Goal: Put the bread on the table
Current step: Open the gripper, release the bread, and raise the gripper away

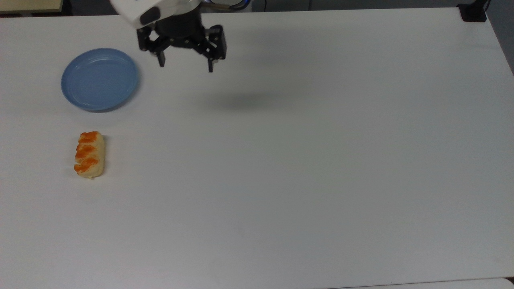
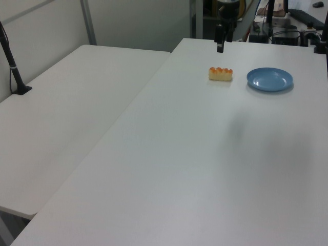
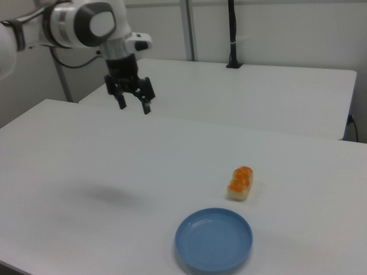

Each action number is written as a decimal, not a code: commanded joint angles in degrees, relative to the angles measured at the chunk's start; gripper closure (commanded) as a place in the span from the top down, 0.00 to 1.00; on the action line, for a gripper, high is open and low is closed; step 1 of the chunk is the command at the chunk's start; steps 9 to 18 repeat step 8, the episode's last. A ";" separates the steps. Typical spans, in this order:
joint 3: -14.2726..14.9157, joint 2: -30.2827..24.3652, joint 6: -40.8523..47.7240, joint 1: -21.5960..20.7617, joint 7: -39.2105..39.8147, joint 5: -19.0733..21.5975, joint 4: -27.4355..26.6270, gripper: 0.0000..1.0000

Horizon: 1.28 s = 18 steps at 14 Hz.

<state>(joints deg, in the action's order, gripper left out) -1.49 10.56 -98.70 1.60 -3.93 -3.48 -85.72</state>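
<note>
The bread [image 1: 89,155], a pale-tan roll with orange stripes, lies flat on the white table [image 1: 305,168] near the top view's left edge, below the blue plate [image 1: 100,78]. It also lies beside the plate in the left view, bread [image 2: 220,74], and in the right view, bread [image 3: 240,183]. My gripper [image 1: 186,66] hangs open and empty high above the table, well away from the bread, toward the top view's upper middle. In the right view the gripper [image 3: 133,106] hovers far to the left of the bread.
The blue plate [image 3: 213,239] is empty and stands close to the bread. A second white table [image 2: 66,118] adjoins on the left view's left. A black post [image 2: 13,66] stands on it. A black object [image 1: 473,12] sits at the top view's upper right corner.
</note>
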 commanded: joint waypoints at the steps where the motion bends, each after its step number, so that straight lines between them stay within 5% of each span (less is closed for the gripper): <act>1: 1.32 -7.90 4.63 -2.48 -1.87 -0.82 -5.15 1.00; 18: 2.72 -10.12 6.68 -1.77 0.42 -0.56 -5.60 1.00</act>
